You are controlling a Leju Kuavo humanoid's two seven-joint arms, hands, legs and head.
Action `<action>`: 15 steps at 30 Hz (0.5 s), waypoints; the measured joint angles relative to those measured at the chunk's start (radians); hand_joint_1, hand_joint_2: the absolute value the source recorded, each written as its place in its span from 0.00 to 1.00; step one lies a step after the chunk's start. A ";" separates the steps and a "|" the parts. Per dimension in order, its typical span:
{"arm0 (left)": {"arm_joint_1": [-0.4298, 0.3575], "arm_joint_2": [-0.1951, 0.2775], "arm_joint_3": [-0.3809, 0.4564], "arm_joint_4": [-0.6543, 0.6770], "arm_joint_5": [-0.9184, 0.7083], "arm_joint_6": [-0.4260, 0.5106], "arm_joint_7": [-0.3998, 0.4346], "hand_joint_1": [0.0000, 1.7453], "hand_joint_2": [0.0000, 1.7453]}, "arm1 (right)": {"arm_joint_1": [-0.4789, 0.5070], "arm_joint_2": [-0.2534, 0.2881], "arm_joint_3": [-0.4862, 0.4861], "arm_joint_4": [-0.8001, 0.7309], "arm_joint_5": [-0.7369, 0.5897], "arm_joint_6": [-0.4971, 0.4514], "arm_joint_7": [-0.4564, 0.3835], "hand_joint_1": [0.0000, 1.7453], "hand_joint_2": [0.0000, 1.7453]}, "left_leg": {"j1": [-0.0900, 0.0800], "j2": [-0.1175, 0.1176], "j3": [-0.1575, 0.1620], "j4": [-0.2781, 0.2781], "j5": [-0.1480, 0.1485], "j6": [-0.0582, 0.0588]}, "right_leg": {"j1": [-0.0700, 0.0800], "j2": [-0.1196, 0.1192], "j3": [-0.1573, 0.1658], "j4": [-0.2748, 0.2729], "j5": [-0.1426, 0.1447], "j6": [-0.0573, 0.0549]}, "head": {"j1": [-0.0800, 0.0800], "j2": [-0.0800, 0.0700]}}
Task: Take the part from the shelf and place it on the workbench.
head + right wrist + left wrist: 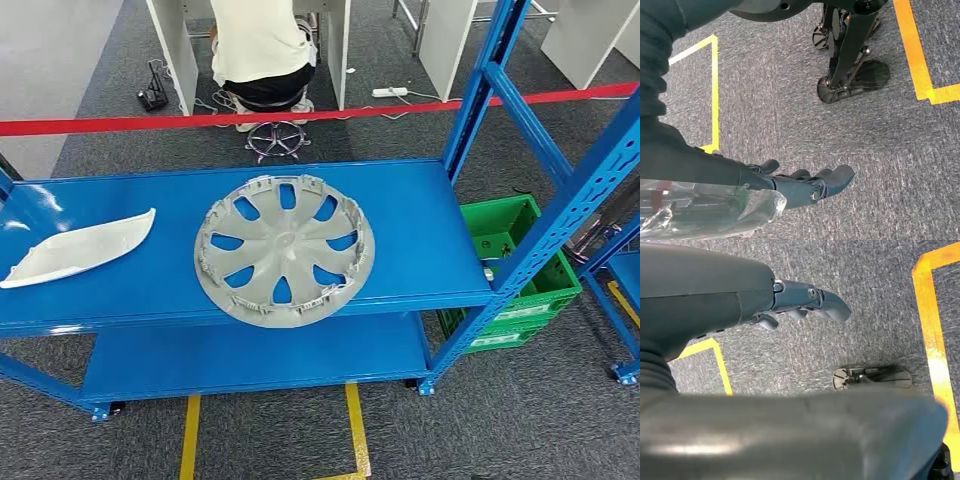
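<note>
**Waiting at the shelf, nothing lifted yet**

Standing before the blue shelf (423, 215), you have every step left to do. Your part, the grey wheel cover (284, 250), lies flat on the upper board, with a white curved panel (75, 248) well apart at one end. Your left hand (806, 302) and right hand (806, 182) hang over the carpet, fingers loosely apart, holding nothing. Reach, grasp, carry and set-down all remain
</note>
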 joint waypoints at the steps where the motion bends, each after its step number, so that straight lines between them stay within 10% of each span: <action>1: 0.000 0.000 0.000 0.000 0.000 0.000 0.000 0.00 0.00 | 0.000 0.000 0.000 0.000 0.000 0.000 0.000 0.00 1.00 | 0.000 0.000 0.000 0.000 0.000 0.000 | 0.000 0.000 0.000 0.000 0.000 0.000 | 0.000 0.000; 15: 0.000 0.000 0.000 0.001 0.000 0.000 0.000 0.00 0.00 | -0.001 0.000 0.003 0.004 0.000 0.000 0.000 0.00 1.00 | 0.000 0.000 0.000 0.000 0.000 0.000 | 0.000 0.000 0.000 0.000 0.000 0.000 | 0.000 0.000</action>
